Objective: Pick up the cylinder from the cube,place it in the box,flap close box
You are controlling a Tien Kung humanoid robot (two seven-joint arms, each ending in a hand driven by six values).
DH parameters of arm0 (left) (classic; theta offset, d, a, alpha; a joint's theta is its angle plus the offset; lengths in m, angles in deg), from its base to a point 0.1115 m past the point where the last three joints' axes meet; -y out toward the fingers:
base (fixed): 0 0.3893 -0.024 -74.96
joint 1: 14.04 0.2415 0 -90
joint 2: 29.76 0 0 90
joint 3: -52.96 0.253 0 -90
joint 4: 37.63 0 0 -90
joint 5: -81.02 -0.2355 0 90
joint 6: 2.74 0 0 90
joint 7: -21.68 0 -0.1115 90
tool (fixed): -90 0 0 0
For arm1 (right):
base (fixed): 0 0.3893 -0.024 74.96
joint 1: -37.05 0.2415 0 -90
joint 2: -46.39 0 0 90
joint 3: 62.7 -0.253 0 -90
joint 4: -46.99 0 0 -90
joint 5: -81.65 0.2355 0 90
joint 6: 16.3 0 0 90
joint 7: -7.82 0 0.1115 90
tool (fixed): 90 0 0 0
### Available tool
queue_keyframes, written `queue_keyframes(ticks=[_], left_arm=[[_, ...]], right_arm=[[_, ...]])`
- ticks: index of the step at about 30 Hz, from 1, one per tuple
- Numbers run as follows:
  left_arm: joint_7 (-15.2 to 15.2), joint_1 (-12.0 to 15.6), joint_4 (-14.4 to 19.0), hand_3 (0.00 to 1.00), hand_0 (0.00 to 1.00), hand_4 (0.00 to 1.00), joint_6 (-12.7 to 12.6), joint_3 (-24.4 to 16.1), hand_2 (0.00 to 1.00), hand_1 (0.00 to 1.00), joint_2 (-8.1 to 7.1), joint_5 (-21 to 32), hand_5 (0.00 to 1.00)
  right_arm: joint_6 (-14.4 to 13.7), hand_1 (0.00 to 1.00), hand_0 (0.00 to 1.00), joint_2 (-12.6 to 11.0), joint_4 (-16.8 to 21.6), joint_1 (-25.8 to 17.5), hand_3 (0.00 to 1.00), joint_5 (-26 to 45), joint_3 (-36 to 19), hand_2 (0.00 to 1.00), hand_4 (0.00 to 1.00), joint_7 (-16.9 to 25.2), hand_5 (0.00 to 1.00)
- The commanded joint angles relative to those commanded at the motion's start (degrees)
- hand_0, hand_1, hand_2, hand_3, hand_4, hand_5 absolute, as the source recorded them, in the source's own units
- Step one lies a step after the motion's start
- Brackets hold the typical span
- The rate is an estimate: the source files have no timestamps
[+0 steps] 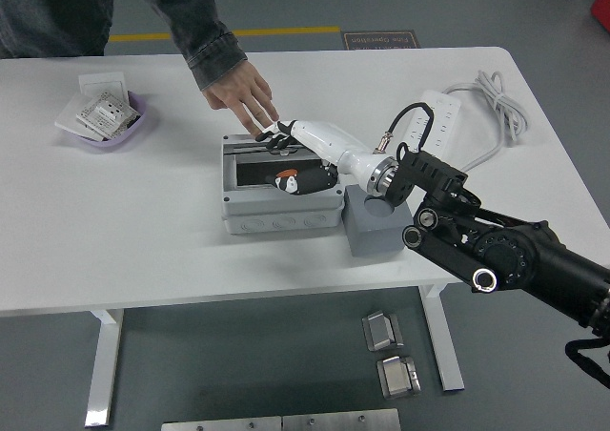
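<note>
Grey: one box (282, 207), one cube (374, 231).

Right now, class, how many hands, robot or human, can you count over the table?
2: the robot's right hand over the box's far edge, and a person's hand just behind it. The left hand is out of view.

- Grey rectangular plastic box (282, 214): lid open, at the table's centre.
- Orange cylinder (287, 177): inside it.
- Grey foam cube (372, 235): touching the box, at its 3 o'clock.
</note>
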Motion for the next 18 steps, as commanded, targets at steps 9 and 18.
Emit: queue_keyframes(ticks=[9,18], left_arm=[[-0.02,0.04,0.00,0.841,0.744,0.825,-0.02,-0.13,0.743,0.784,0.01,-0.09,0.578],[-0.18,0.15,0.00,0.840,0.744,0.826,0.03,-0.68,0.743,0.784,0.07,-0.40,0.578]], right_arm=[[0.06,0.655,0.718,-0.06,0.38,-0.63,0.809,0.44,0.30,0.719,0.717,0.07,0.264],[0.83,0.655,0.720,-1.46,2.33,-2.38,0.811,-3.31,-4.30,0.720,0.717,-0.84,0.265]])
